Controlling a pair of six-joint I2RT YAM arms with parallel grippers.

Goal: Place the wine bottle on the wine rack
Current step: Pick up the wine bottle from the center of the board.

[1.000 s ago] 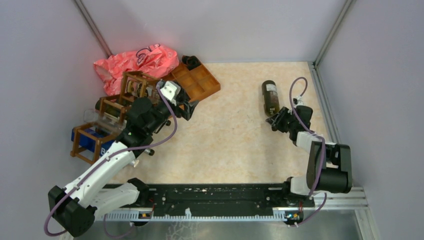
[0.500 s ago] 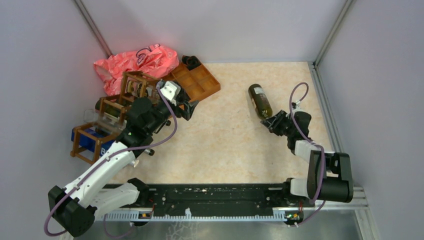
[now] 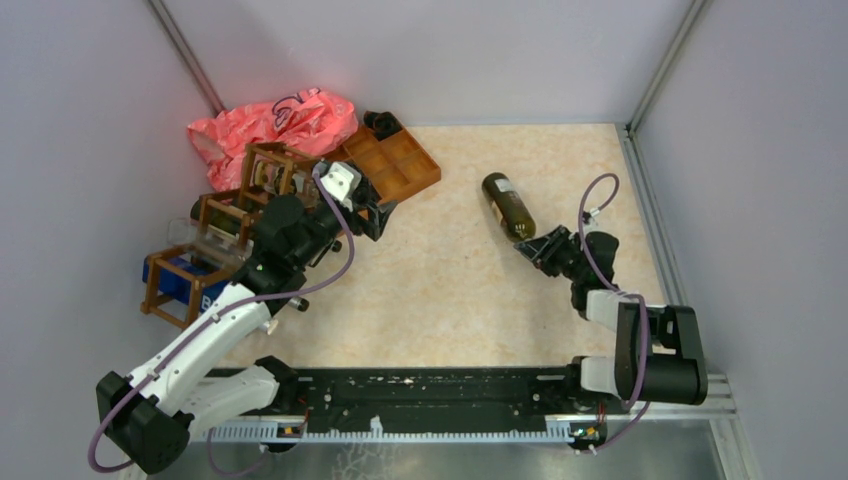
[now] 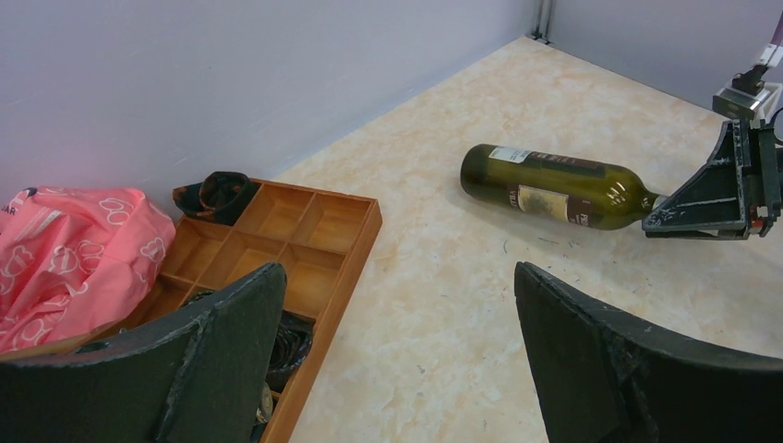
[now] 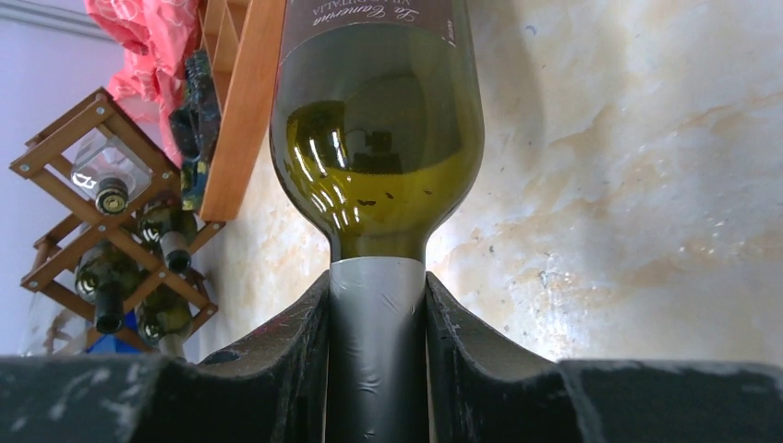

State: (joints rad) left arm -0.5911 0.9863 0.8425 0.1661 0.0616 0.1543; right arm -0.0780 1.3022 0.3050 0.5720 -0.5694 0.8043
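A green wine bottle (image 3: 507, 205) lies on its side on the beige table, base toward the back left. My right gripper (image 3: 532, 247) is shut on its grey foil neck (image 5: 377, 341); the bottle also shows in the left wrist view (image 4: 559, 185) and fills the right wrist view (image 5: 377, 120). The dark brown wine rack (image 3: 215, 225) stands at the left and holds several bottles; it also shows in the right wrist view (image 5: 102, 217). My left gripper (image 3: 385, 212) is open and empty, hovering by the rack, its fingers (image 4: 231, 341) wide apart.
An orange-brown compartmented tray (image 3: 395, 160) with dark items lies at the back, beside a pink plastic bag (image 3: 270, 125). A blue box (image 3: 175, 280) sits under the rack. Grey walls close in the left, back and right.
My right gripper has swung the bottle to the left, its base turning toward the back left. The left arm has not moved.
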